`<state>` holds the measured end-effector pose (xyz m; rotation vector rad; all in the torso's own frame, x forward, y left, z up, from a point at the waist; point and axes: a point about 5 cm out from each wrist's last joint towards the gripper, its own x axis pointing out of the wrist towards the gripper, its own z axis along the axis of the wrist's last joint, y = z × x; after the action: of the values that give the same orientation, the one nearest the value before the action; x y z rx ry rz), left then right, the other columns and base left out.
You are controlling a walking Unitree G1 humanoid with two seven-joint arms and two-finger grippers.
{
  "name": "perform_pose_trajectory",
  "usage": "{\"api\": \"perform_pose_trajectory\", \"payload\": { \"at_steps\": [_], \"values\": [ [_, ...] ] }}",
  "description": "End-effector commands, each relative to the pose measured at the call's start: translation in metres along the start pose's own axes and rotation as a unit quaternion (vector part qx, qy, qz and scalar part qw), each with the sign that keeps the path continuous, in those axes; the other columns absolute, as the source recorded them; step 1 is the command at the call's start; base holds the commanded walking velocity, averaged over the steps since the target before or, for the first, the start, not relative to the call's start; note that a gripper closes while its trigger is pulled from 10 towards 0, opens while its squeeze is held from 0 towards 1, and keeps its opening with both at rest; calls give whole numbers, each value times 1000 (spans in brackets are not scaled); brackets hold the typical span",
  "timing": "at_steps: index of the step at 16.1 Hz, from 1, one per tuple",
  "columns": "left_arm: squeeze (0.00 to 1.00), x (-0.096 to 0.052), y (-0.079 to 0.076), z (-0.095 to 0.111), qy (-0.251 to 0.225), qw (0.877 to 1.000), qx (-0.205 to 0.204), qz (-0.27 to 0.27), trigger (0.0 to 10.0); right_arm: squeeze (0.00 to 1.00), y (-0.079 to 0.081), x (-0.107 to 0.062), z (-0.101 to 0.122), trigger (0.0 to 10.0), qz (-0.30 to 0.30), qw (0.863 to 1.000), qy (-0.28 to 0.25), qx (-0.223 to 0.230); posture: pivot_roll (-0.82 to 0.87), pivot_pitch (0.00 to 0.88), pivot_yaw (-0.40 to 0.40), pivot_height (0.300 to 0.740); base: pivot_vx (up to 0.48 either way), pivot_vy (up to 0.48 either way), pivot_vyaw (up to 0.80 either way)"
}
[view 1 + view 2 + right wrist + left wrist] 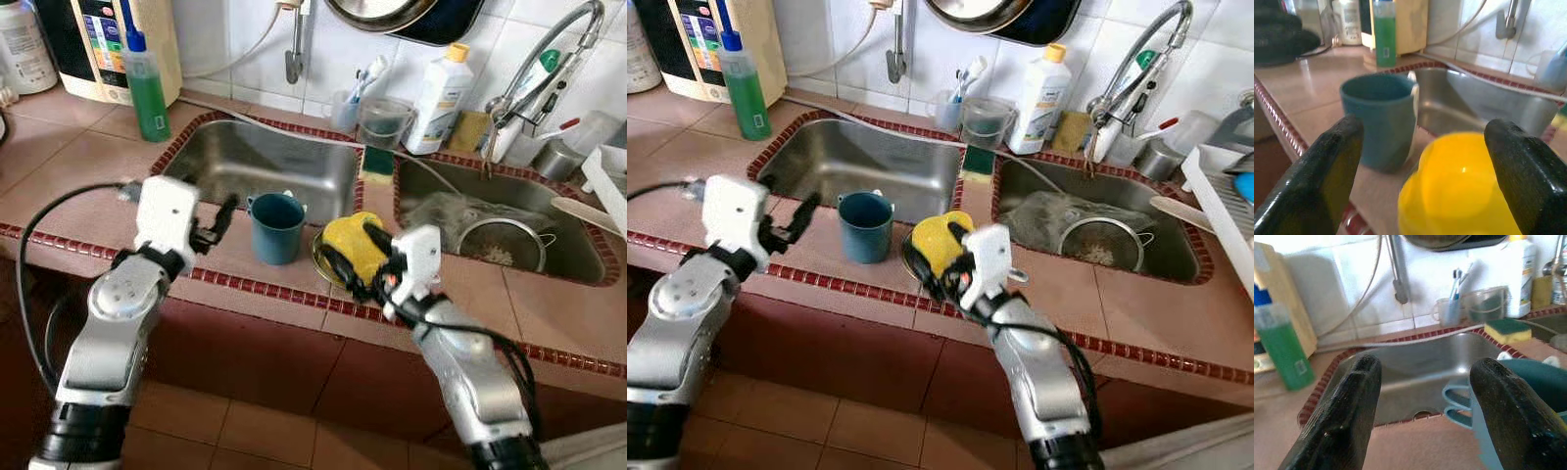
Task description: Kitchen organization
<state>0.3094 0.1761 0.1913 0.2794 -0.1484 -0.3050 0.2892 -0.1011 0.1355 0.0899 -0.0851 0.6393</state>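
A teal cup (pixel 277 227) stands upright on the tiled counter strip in front of the left sink. To its right a yellow rounded vessel (pixel 345 242) rests on a small dish at the counter edge. My right gripper (pixel 355 253) is open, one black finger on each side of the yellow vessel (pixel 1459 186), and a gap shows beside at least one finger. My left gripper (pixel 217 225) hovers open just left of the cup, level with it, nothing between its fingers. The left wrist view has the cup (pixel 1528 387) close behind one finger.
Behind are the left sink basin (pixel 265 157) and the right sink (pixel 568 257), which holds a strainer and a plastic bag. A green soap bottle (pixel 147 88), a sponge (pixel 376 160), a white bottle (pixel 439 98) and a tap (pixel 549 59) line the back. A dish rack (pixel 609 186) stands far right.
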Motion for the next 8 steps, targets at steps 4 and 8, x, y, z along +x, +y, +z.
{"api": "perform_pose_trajectory", "payload": {
  "at_steps": [4, 8],
  "values": [
    [0, 14, -17, 12, -19, 994, 51, -99, 10000, 0, 0, -2, 4, 10000, 3, 1000, -1, -10, 35, 0, -94, 740, 0, 0, 0],
    [0, 21, -29, 20, -36, 984, 62, -165, 10000, 0, -1, -5, 3, 10000, 1, 1000, 1, -11, 28, 0, -91, 740, 0, 0, 0]
  ]
}}
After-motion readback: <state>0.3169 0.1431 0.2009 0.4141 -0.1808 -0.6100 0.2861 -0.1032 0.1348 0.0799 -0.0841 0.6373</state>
